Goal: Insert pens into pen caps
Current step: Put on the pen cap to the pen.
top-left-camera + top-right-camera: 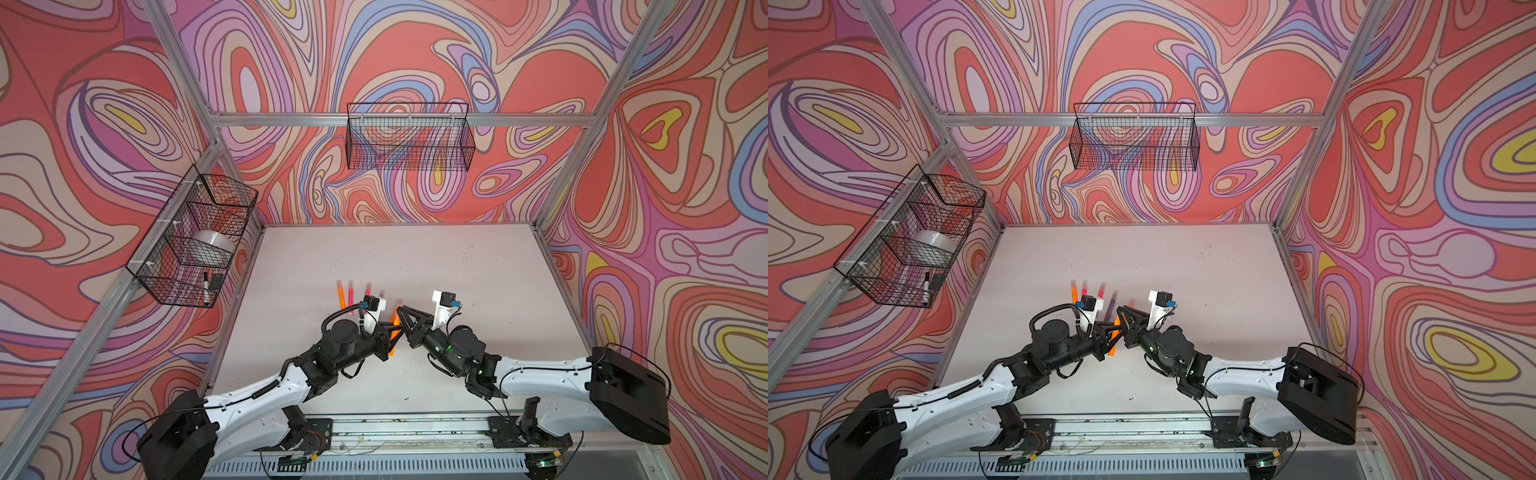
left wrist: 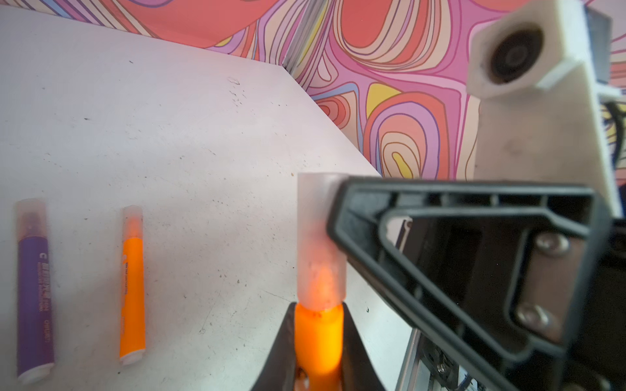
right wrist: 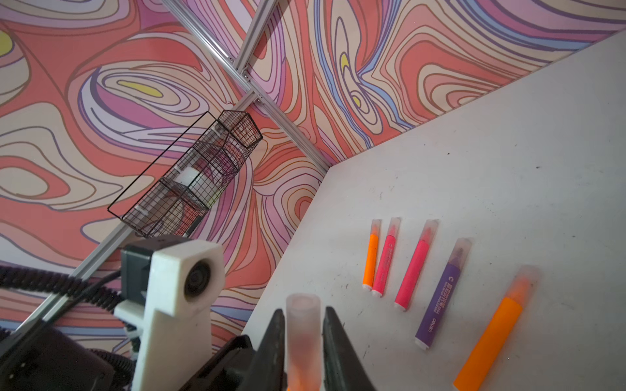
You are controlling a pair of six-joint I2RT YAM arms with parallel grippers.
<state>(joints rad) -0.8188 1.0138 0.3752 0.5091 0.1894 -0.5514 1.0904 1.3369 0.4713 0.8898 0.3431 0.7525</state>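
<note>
My left gripper (image 2: 318, 311) is shut on a neon orange pen (image 2: 318, 342), held above the table near its middle. A translucent whitish pen cap (image 2: 320, 237) sits over the pen's tip. My right gripper (image 3: 301, 313) stands around that cap (image 3: 303, 335) with a thin gap at each finger, so it is open. Both top views show the two grippers (image 1: 395, 328) (image 1: 1121, 316) meeting tip to tip. Several other pens lie capped in a row on the table: orange (image 3: 371, 259), pink (image 3: 386, 262), pink (image 3: 415, 270), purple (image 3: 440, 298), orange (image 3: 491, 335).
A wire basket (image 1: 195, 237) on the left wall holds a tape roll and a white black-capped marker (image 1: 205, 286). Another wire basket (image 1: 409, 137) hangs on the back wall. The white table (image 1: 457, 270) is bounded by aluminium posts and patterned walls.
</note>
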